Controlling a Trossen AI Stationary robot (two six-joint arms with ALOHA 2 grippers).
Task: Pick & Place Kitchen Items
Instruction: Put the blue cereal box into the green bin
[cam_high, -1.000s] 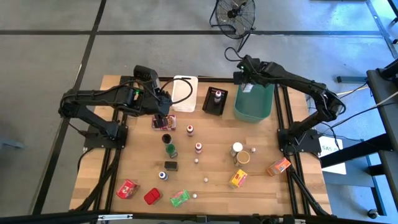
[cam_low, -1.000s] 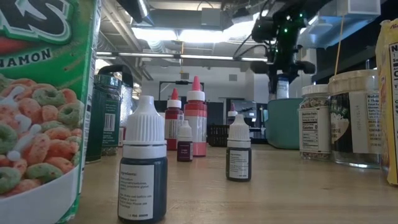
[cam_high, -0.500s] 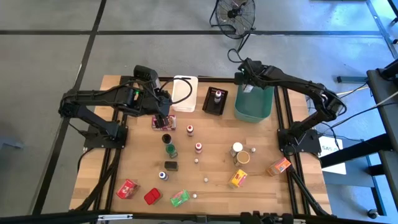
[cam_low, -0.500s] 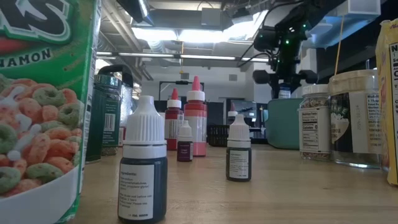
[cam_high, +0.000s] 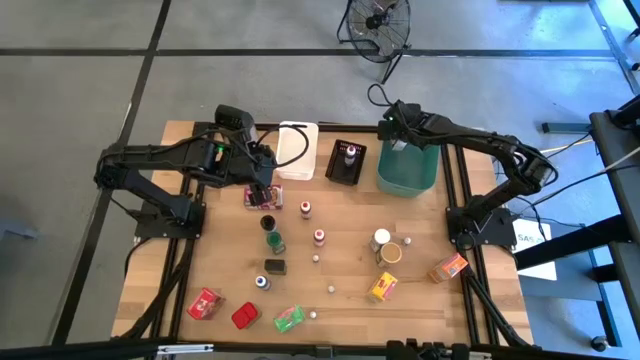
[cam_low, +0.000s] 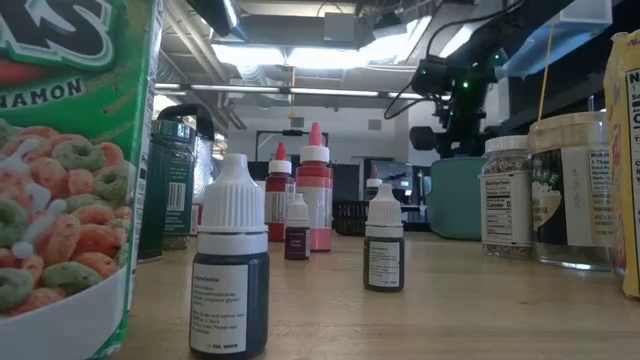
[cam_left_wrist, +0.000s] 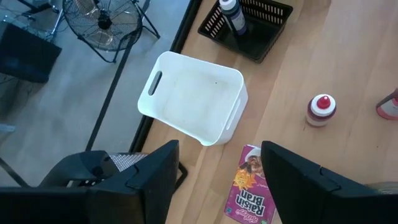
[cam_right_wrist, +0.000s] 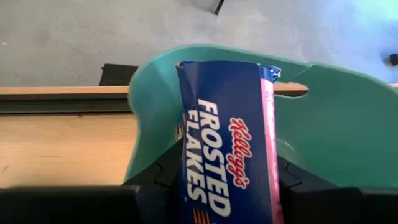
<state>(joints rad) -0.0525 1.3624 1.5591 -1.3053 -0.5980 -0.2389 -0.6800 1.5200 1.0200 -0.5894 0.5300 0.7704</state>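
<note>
1. Holding a blue Frosted Flakes box (cam_right_wrist: 227, 146) between its fingers, my right hand (cam_high: 395, 135) sits over the far-left edge of the teal bin (cam_high: 412, 170), at the far right of the surface (cam_high: 350, 250).
2. Through the right wrist camera, the box stands upright in front of the teal bin's wall, with the rim curving behind it.
3. My left hand (cam_high: 262, 190) hangs over the far-left part of the surface with its fingers (cam_left_wrist: 149, 180) partly open and nothing between them.
4. Directly below that gap lies a pink Raisin Bran packet (cam_left_wrist: 252, 193), flat on the wood, just beside the white bin (cam_left_wrist: 193, 96).
5. A black basket (cam_high: 346, 160) between the white and teal bins holds one capped bottle (cam_high: 350, 153).
6. Other items are scattered over the near half: small capped bottles (cam_high: 319, 237), a white-lidded jar (cam_high: 381, 238), a yellow packet (cam_high: 383, 287), an orange packet (cam_high: 447, 267), two red packets (cam_high: 206, 303) and a green packet (cam_high: 289, 318).
</note>
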